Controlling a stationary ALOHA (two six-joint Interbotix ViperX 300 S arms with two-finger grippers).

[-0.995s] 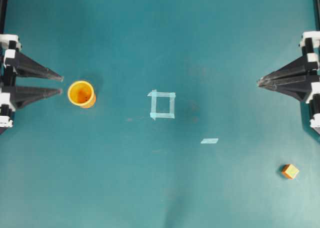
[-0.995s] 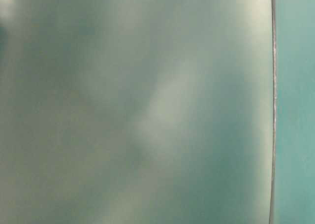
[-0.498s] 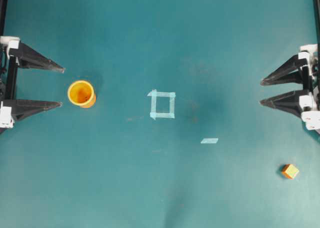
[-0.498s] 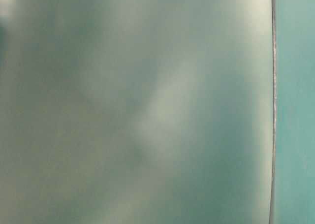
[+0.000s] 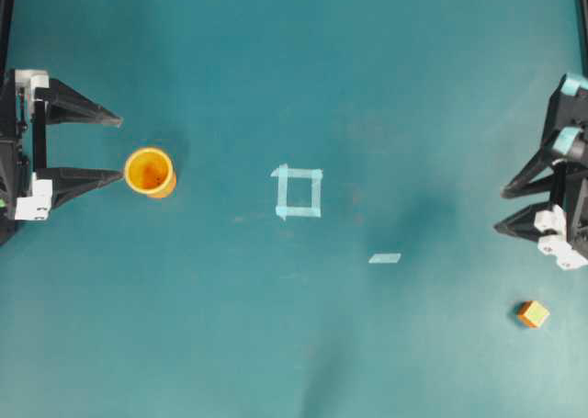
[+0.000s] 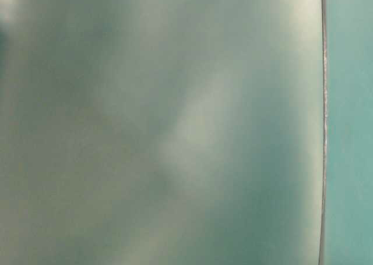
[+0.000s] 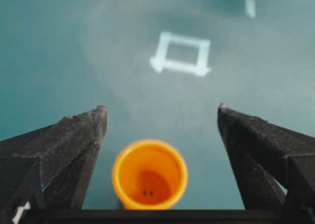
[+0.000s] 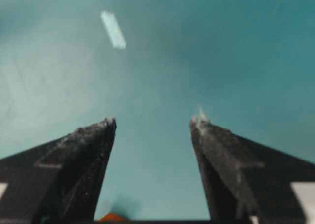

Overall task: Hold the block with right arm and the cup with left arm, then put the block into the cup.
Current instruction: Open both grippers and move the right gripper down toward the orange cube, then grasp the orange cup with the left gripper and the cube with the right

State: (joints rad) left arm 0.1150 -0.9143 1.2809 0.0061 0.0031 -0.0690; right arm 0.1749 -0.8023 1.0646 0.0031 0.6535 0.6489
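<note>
Cup [image 5: 150,171] upright at table's left, near left gripper [image 5: 117,148], jaws spread wide, empty. Block [image 5: 533,314] lies lower right, below right gripper [image 5: 503,209], also wide open, empty. Block likely light, rigid, tiny: pinch opposite flat sides. Cup likely light, smooth plastic, may tip: clasp wall mid-height.
</note>
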